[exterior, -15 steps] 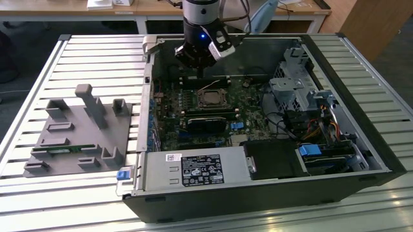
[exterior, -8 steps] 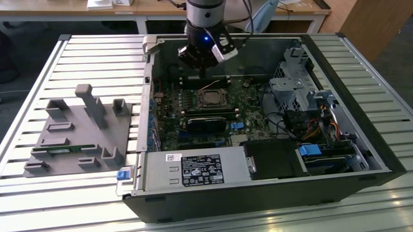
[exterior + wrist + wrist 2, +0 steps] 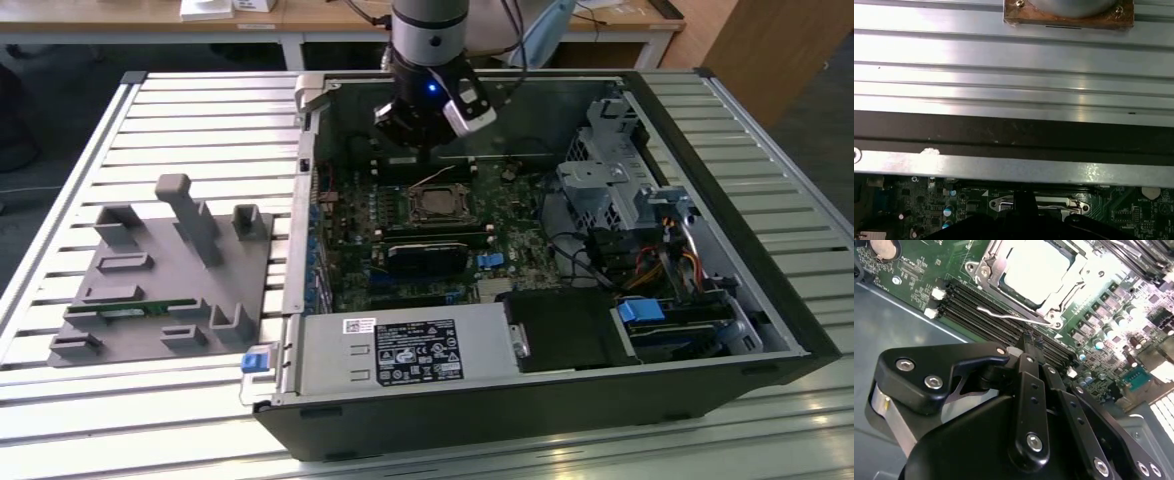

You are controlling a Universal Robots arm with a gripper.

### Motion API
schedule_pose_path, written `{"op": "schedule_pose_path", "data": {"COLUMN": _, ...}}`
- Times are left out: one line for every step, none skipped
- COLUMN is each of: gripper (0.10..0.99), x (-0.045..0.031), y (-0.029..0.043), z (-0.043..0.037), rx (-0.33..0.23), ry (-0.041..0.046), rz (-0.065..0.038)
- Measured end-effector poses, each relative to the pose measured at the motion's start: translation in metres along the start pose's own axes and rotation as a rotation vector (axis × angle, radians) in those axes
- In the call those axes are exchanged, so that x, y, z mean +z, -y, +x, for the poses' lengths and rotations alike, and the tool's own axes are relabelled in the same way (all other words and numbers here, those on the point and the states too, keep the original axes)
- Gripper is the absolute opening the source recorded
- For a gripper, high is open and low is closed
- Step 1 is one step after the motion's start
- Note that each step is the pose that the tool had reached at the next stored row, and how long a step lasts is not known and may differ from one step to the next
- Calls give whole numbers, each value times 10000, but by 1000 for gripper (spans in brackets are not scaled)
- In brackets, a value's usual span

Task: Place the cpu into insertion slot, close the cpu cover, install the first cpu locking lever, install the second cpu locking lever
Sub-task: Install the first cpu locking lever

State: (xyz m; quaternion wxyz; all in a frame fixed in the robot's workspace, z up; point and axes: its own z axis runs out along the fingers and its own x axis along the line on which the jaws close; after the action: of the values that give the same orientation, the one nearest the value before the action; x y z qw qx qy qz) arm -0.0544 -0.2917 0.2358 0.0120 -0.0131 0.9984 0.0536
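Note:
The cpu (image 3: 1036,270) lies silvery in the insertion slot (image 3: 438,204) on the green motherboard. The cpu cover (image 3: 985,271) lies flat as a metal frame around it. One thin wire locking lever (image 3: 1009,316) runs along the socket's edge beside the memory slots and looks unlatched; in the exterior view it stands up a little (image 3: 430,180). My gripper (image 3: 1033,341) hovers over the memory slots just short of that lever, its black fingertips (image 3: 1027,338) pressed close with nothing between them. In the exterior view the gripper (image 3: 420,128) hangs above the far side of the socket.
The open case stands on a slatted metal table (image 3: 200,120). A grey parts fixture (image 3: 160,270) lies at the exterior view's left. Power supply (image 3: 400,350), black heatsink block (image 3: 427,255), drive cage (image 3: 607,190) and cables crowd the case. The case wall (image 3: 1014,165) is close behind the gripper.

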Motion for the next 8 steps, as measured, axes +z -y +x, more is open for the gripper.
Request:
{"op": "schedule_pose_path", "data": {"gripper": 122, "x": 6, "y": 1, "z": -16, "rx": 0, "ry": 0, "rz": 0}}
{"op": "schedule_pose_path", "data": {"gripper": 122, "x": 12, "y": 2, "z": -35, "rx": 0, "ry": -1, "rz": 1}}
{"op": "schedule_pose_path", "data": {"gripper": 122, "x": 18, "y": 3, "z": -52, "rx": 0, "ry": 0, "rz": 0}}
{"op": "schedule_pose_path", "data": {"gripper": 122, "x": 27, "y": 4, "z": -66, "rx": -1, "ry": 1, "rz": -2}}
{"op": "schedule_pose_path", "data": {"gripper": 122, "x": 34, "y": 6, "z": -77, "rx": 0, "ry": 1, "rz": -2}}
{"op": "schedule_pose_path", "data": {"gripper": 122, "x": 43, "y": 7, "z": -87, "rx": 0, "ry": 0, "rz": 0}}
{"op": "schedule_pose_path", "data": {"gripper": 122, "x": 53, "y": 8, "z": -96, "rx": 0, "ry": 0, "rz": 0}}
{"op": "schedule_pose_path", "data": {"gripper": 122, "x": 62, "y": 8, "z": -104, "rx": 1, "ry": 0, "rz": -1}}
